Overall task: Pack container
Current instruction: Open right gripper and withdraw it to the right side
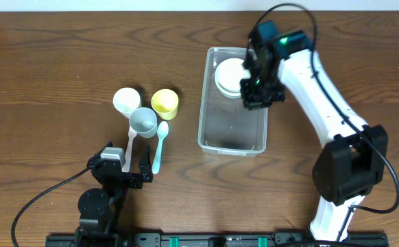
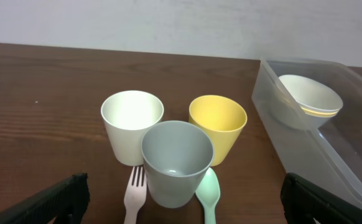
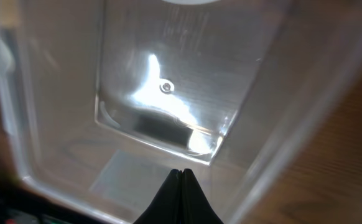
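Observation:
The clear rectangular container (image 1: 213,134) stands right of centre and holds stacked white bowls (image 1: 228,75) at its far end; both show in the left wrist view, the container (image 2: 274,124) with the bowls (image 2: 308,99). My right gripper (image 1: 254,96) hangs over the container's right side next to the bowls; its fingers (image 3: 181,177) are shut and empty above the container floor (image 3: 168,87). My left gripper (image 1: 125,168) is open and empty at the front, facing a white cup (image 2: 131,124), a yellow cup (image 2: 218,124) and a grey cup (image 2: 176,162).
A pale pink fork (image 2: 134,196) and a mint green spoon (image 2: 207,196) lie on either side of the grey cup. In the overhead view the fork (image 1: 130,144) and spoon (image 1: 160,145) point toward my left gripper. The table is dark wood.

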Robot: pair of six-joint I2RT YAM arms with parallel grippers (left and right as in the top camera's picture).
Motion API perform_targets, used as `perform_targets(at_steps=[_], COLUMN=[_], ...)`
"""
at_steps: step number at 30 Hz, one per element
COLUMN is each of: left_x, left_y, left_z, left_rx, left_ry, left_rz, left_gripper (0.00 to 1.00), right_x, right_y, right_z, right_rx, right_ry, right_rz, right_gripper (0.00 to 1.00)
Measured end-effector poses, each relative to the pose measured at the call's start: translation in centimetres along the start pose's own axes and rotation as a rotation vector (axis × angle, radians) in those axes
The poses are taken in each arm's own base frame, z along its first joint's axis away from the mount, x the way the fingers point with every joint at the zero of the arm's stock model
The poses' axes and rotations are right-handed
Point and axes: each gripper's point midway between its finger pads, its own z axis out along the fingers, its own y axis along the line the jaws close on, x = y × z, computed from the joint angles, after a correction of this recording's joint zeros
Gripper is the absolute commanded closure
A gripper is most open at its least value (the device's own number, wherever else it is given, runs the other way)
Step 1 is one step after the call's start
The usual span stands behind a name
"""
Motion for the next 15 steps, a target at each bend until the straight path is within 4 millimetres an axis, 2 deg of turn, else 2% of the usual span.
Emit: perform_targets(at_steps=[4,7,11,15], left_x=[0.0,0.0,0.0,0.0], left_y=[0.0,0.0,0.0,0.0], left_z=[0.0,0.0,0.0,0.0], left_rx=[0.000,0.000,0.000,0.000], left_ry=[0.000,0.000,0.000,0.000], left_rz=[0.000,0.000,0.000,0.000], left_gripper=[0.02,0.02,0.02,0.02], right_x=[1.0,2.4,3.4,3.1], right_y=[-0.3,-1.6,-3.6,-4.5], right_z=[3.2,4.7,5.6,5.6], right_rx=[0.009,0.025,0.045,0.056], right_ry=[0.033,0.085,0.125,0.112], right_rz=[-0.006,0.020,0.066,0.080], right_gripper=[0.98,0.99,0.99,0.98])
